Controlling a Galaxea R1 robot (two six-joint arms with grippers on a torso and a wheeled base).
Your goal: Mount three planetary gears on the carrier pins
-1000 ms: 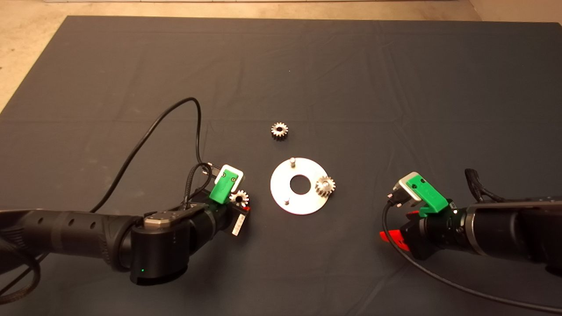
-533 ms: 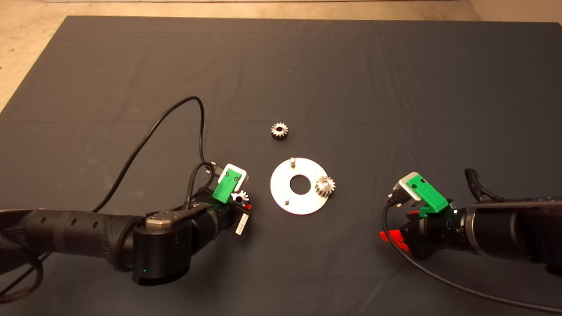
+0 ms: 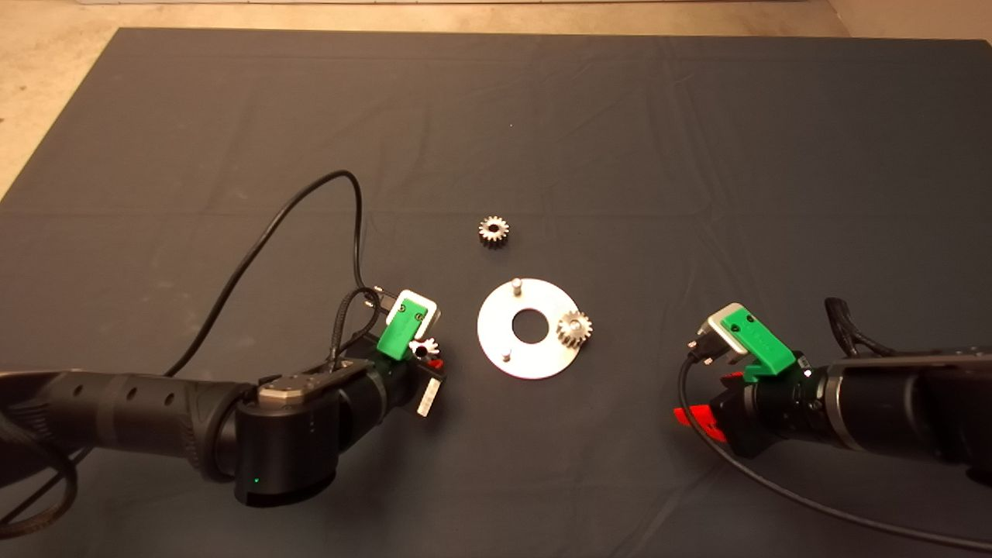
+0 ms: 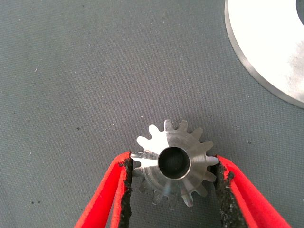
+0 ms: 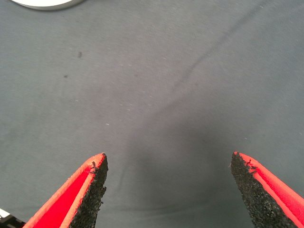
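Observation:
The carrier disc (image 3: 496, 335) lies at mid-mat, shiny with a round central hole. Two carrier pins (image 3: 515, 284) (image 3: 505, 356) stand bare. One planetary gear (image 3: 574, 327) sits on the disc's right side, over the third pin. A second gear (image 3: 492, 230) lies loose on the mat beyond the disc. My left gripper (image 3: 425, 354) is just left of the disc, low on the mat. Its black pads (image 4: 127, 185) press both sides of a third gear (image 4: 173, 164), which lies with its hole up. My right gripper (image 3: 709, 399) hovers open to the right of the disc, with only mat between its fingers (image 5: 97, 183).
The left arm's black cable (image 3: 271, 225) loops over the mat behind it. Another cable (image 3: 775, 488) trails from the right arm toward the near right. The disc's edge (image 4: 266, 52) shows close beyond the held gear. Bare floor (image 3: 46, 46) borders the mat at the far left.
My left gripper has closed around the gear, which now shows less beside the green mount. The right gripper has shifted slightly right. The disc and the other gears have not moved.

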